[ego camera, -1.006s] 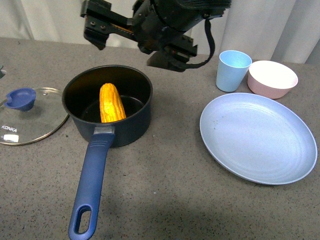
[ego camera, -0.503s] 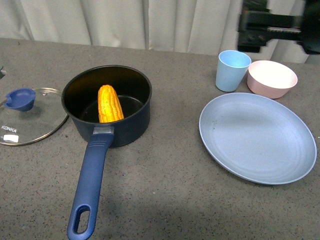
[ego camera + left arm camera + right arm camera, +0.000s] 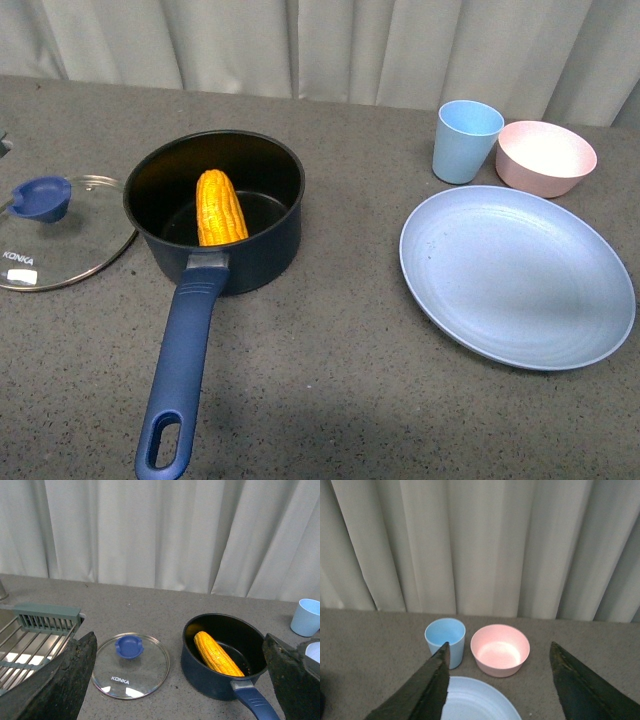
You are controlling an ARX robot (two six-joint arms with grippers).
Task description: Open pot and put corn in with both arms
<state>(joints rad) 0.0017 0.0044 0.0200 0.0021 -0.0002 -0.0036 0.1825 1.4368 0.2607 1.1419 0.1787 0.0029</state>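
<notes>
The navy pot (image 3: 215, 215) stands uncovered on the grey counter, its long blue handle (image 3: 183, 360) pointing toward the front edge. The yellow-orange corn (image 3: 220, 207) lies slanted inside it, also seen in the left wrist view as corn (image 3: 216, 653) in the pot (image 3: 225, 657). The glass lid (image 3: 55, 228) with a blue knob lies flat to the pot's left. No arm shows in the front view. My left gripper (image 3: 180, 680) is open, held high above lid and pot. My right gripper (image 3: 500, 680) is open above the plate, holding nothing.
A large light-blue plate (image 3: 516, 275) lies right of the pot. Behind it stand a light-blue cup (image 3: 465, 140) and a pink bowl (image 3: 545, 157). A sink with a rack (image 3: 30, 630) shows at the counter's left end. A pale curtain hangs behind the counter.
The black arm that hung over the pot a second ago swung off to the right and has left the front view. Pot, corn and lid have not moved.
</notes>
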